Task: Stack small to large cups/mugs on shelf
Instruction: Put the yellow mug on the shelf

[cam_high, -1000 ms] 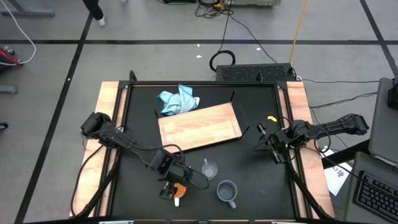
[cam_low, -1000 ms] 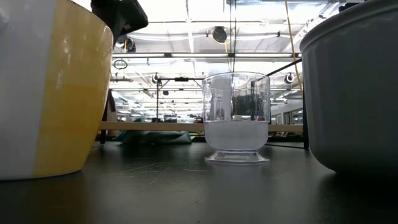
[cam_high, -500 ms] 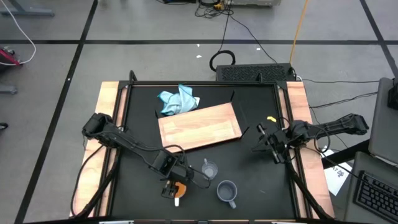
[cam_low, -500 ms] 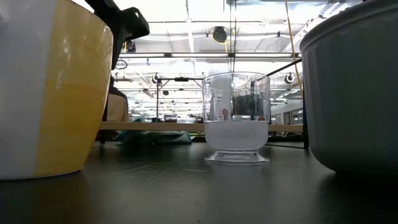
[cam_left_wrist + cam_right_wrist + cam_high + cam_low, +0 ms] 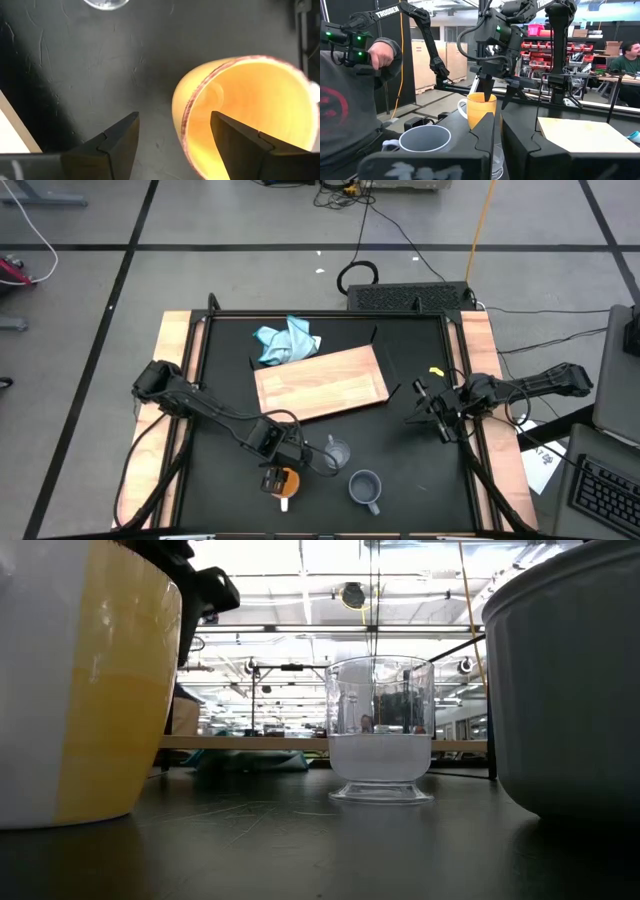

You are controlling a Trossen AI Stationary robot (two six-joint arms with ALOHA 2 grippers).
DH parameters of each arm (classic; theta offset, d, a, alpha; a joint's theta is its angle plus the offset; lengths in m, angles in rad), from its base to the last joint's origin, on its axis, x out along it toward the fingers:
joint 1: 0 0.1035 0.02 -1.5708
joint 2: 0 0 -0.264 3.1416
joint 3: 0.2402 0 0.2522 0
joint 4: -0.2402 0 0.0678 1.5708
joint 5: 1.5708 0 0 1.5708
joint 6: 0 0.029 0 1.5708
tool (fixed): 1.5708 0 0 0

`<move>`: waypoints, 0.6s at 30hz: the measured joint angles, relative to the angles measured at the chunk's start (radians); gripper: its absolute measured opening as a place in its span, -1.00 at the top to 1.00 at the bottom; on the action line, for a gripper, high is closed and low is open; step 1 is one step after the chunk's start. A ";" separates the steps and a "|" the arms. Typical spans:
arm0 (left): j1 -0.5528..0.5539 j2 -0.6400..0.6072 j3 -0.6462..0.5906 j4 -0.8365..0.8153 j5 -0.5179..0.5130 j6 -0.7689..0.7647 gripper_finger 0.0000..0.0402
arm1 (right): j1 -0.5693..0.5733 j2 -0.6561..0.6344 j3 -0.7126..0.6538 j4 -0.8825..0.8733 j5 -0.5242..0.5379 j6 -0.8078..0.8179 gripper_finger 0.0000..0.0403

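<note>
High view is showing the left gripper (image 5: 279, 477) hanging directly over the orange ceramic mug with the white handle (image 5: 286, 482), with its fingers standing apart; in the left wrist view one finger (image 5: 118, 140) is sitting outside the mug's wall and the other (image 5: 240, 140) is reaching over the open mouth, so the rim is lying between them but nothing is being squeezed yet. I judge that the step in hand is the grasp of this mug, the pick-up not yet made. The next move is calling for the fingers to drop a little over the wall and close on it, then carry the mug up and away toward the flat light-brown wooden board (image 5: 320, 383), which is lying well apart from the gripper.

The small clear glass cup (image 5: 337, 451) is standing just beside the gripper and the grey-blue mug with a handle (image 5: 365, 487) is waiting near it on the other side. All three vessels are looking empty. The right gripper (image 5: 432, 408) is resting far off with its fingers together, holding nothing.
</note>
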 joint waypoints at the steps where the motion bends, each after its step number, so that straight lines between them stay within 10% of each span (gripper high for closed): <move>1: 0.000 0.000 -0.005 0.000 0.000 -0.001 -0.21 | 0.000 0.000 0.000 0.000 0.000 0.000 0.88; 18: 0.000 0.000 -0.022 0.006 0.000 0.002 -0.10 | 0.000 0.000 0.000 0.000 0.000 -0.001 0.88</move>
